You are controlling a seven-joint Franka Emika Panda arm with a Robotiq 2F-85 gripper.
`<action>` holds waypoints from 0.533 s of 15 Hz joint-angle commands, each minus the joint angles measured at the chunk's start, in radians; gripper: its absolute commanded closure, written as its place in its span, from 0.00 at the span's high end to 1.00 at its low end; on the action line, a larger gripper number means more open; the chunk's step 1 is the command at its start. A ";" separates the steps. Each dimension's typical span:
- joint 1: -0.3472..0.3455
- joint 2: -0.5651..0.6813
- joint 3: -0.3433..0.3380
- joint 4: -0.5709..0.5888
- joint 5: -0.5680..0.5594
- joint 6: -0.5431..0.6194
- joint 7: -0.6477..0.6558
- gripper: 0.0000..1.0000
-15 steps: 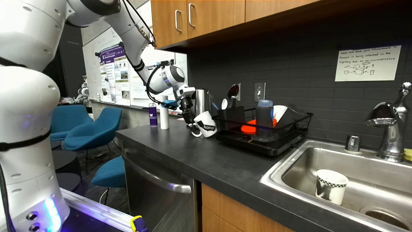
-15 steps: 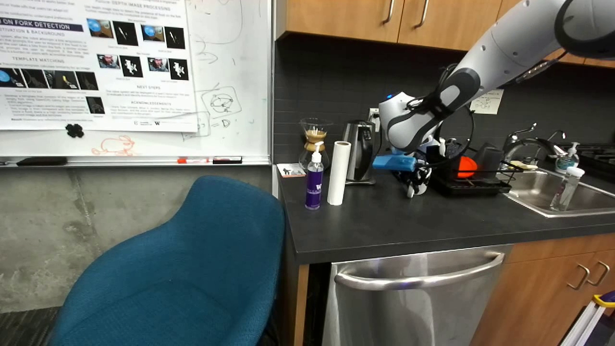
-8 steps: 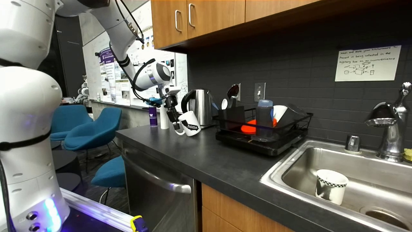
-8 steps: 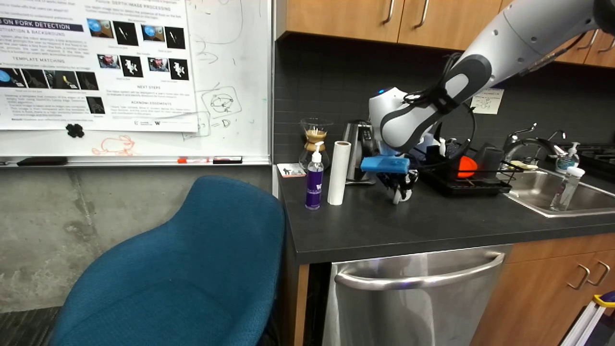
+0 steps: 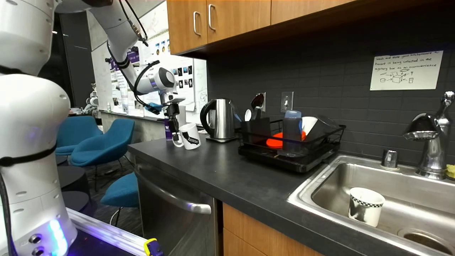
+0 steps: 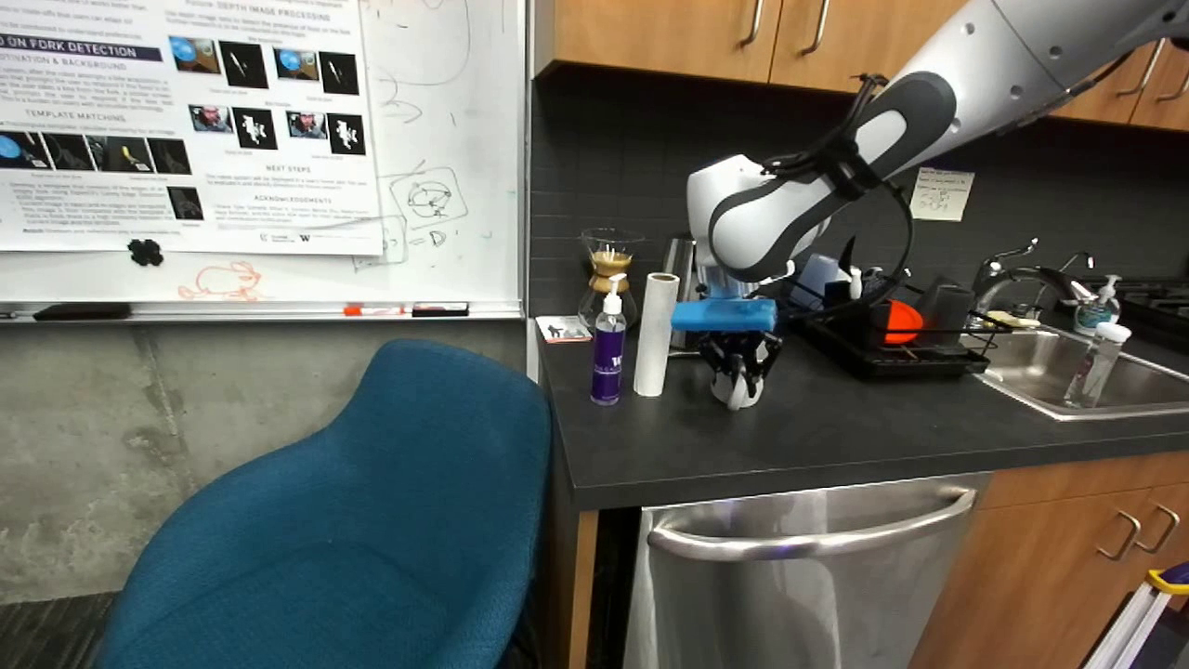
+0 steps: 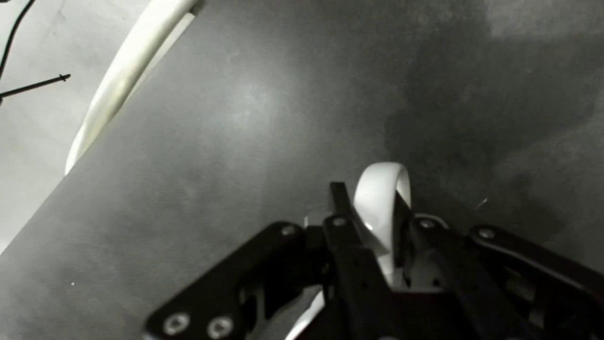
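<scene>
A white mug [image 5: 192, 138] with a black print is at the left part of the dark counter in an exterior view, leaning slightly. My gripper [image 5: 175, 136] is shut on its handle, which points toward the arm. Seen from the wrist, the curved white handle [image 7: 377, 189] stands between both black fingers [image 7: 338, 193], and the gripper [image 7: 370, 200] pinches it from either side. The mug's body is mostly out of sight there. Its base is at or just over the counter; I cannot tell whether it touches.
A purple pump bottle [image 6: 608, 358] and a white roll [image 6: 656, 334] stand near the mug. Behind are a steel kettle [image 5: 223, 121] and a black dish rack [image 5: 280, 161]. A checkered mug [image 5: 366, 208] sits in the sink [image 5: 330, 177]. Wooden cabinets [image 5: 234, 17] hang above.
The arm has carried the mug away from the dish rack, past the kettle, toward the white roll and counter end. The mug has turned more upright. The grip on its handle is unchanged.
</scene>
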 commanded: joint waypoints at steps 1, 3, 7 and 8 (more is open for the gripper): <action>0.011 -0.051 0.013 -0.030 0.041 -0.040 -0.054 0.05; 0.015 -0.057 0.021 -0.033 0.048 -0.049 -0.069 0.05; 0.029 -0.061 0.044 -0.031 0.066 -0.073 -0.094 0.05; 0.034 -0.062 0.048 -0.029 0.063 -0.077 -0.094 0.05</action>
